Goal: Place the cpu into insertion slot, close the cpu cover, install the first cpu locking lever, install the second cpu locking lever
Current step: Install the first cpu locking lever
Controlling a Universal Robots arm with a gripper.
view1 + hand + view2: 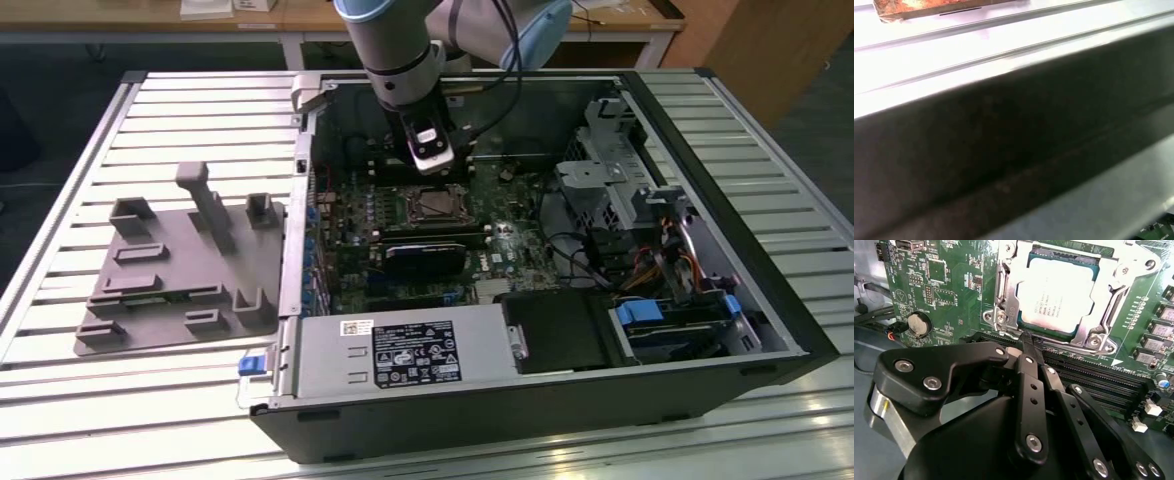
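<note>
Right up against the lens in the second wrist view, the black linkage of the gripper (1026, 342) — jaws drawn in narrow, fingertips together, holding nothing that shows. Their tip sits just at the near edge of the insertion slot (1004, 305), down by a corner screw of the metal frame.

And there's the cpu (1054, 297), pale silvery top, lying flat in the slot, just beyond the jaws. The cpu cover (1104, 315) looks to be down around it, chip showing through the square window. Whether either locking lever is latched, hard to call from here.

In the exterior view, the arm comes straight down into the open computer case (787, 330), gripper (430, 172) poised just above the socket (430, 205) on the green motherboard (350, 215). Nearby: black memory slots (1094, 382) beside the fingers, a coin battery (918, 323) off to one side, a black card (424, 255) in front of the socket. A grey fixture tray (167, 285) rests on the slatted bench (80, 150) to the exterior view's left, close beside the case.
</note>
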